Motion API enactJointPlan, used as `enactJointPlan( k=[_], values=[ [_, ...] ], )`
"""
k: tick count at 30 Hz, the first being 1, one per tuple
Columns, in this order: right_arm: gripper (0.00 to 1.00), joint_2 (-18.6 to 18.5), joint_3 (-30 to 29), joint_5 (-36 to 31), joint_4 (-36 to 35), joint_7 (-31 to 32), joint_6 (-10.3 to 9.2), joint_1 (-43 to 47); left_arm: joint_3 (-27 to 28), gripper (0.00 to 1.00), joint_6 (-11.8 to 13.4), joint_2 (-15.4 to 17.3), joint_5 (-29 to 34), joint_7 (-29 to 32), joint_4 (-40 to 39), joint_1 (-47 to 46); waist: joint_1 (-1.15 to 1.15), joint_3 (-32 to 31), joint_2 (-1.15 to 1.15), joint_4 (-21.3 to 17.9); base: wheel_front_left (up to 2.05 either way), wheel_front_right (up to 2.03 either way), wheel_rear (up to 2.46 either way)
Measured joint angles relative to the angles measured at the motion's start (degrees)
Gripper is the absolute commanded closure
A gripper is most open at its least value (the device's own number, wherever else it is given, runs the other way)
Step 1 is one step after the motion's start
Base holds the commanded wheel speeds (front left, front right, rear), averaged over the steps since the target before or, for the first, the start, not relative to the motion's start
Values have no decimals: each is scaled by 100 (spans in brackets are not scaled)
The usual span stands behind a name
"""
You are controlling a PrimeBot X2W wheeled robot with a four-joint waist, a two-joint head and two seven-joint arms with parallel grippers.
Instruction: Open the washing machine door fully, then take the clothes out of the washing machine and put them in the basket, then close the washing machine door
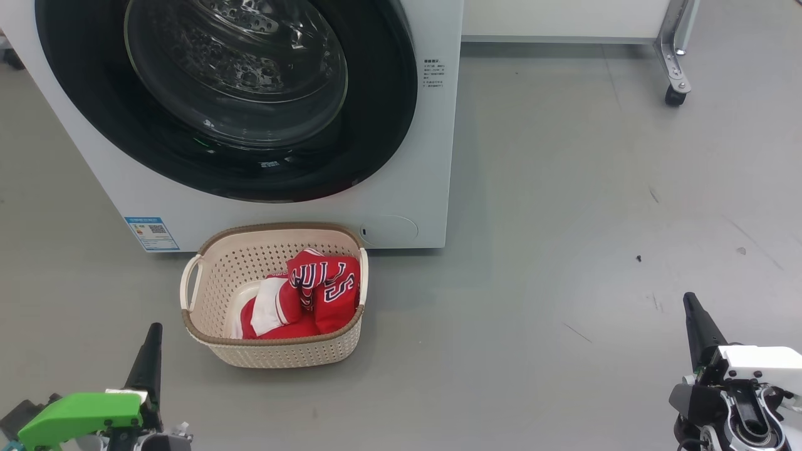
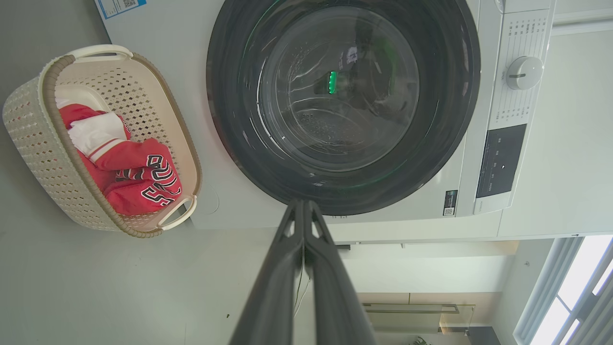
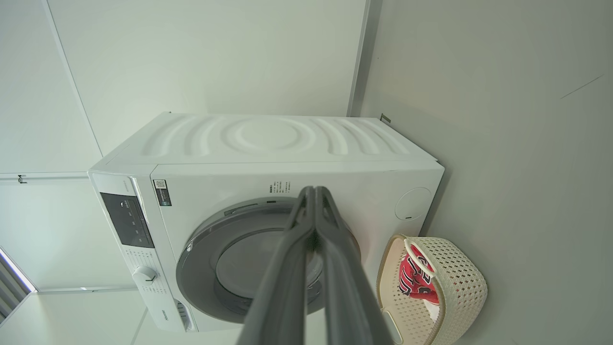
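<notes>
door: washing machine door [image 1: 225,94] flush on washing machine [image 1: 432,156], looks closed | load: clothes [image 1: 313,294] in basket [image 1: 282,354], just before machine | hands: left gripper [image 1: 150,351], right gripper [image 1: 697,319] clenched, empty | progress: all steps appear done

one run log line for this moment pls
washing machine door: closed | clothes: in basket | left end effector: shut, empty | right end effector: shut, empty | stage: task looks complete

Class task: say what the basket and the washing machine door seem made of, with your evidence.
Basket: probably moulded plastic, matte cream, given its regular perforations; brown woven-look rim. Washing machine door: glossy black rim, likely plastic, around a clear, seemingly glass bowl showing reflections.
</notes>
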Motion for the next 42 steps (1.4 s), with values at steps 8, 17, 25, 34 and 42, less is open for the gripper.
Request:
enactJointPlan(
  k=[8, 17, 25, 34, 42],
  values=[
    [100, 0, 0, 0, 0, 0, 0, 0, 3, 100, -1, 0, 0, 0, 0, 0, 0, 0, 0, 0, 0, 0, 0],
    [100, 0, -1, 0, 0, 0, 0, 0, 9, 100, 0, 0, 0, 0, 0, 0, 0, 0, 0, 0, 0, 0, 0],
    [100, 0, -1, 0, 0, 0, 0, 0, 12, 100, -1, 0, 0, 0, -1, 0, 0, 0, 0, 0, 0, 0, 0],
    [100, 0, -1, 0, 0, 0, 0, 0, 14, 100, -1, 0, 0, 1, -1, 0, 0, 1, 0, 0, 0, 0, 0],
    [100, 1, -1, 0, 0, 0, 0, 0, 18, 100, -1, 0, 0, 19, -1, 0, 0, 1, 0, 0, 0, 0, 0]
  ],
)
